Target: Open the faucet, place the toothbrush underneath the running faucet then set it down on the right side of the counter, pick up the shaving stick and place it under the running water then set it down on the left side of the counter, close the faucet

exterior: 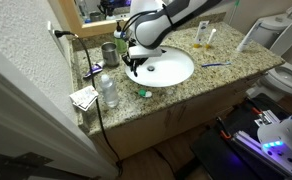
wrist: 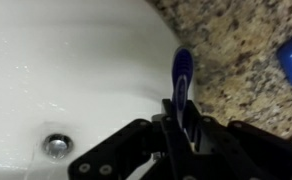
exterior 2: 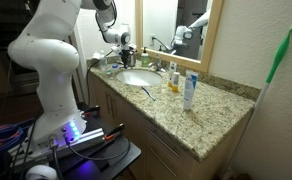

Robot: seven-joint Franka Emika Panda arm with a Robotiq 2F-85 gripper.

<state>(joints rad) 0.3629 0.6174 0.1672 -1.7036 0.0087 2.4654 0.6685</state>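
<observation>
Clearly, wrist view alone: blue stick (wrist: 182, 65) in hand (wrist: 181, 108).

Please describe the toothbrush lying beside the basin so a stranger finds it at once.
Find the oval white basin in the granite counter. The toothbrush lies flat beside the basin, on the amber bottle's side. Unlike the upright bottle, it is a thin, straight blue stick.

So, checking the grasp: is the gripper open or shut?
Shut: in the wrist view the gripper clamps a thin blue stick above the basin.
</observation>
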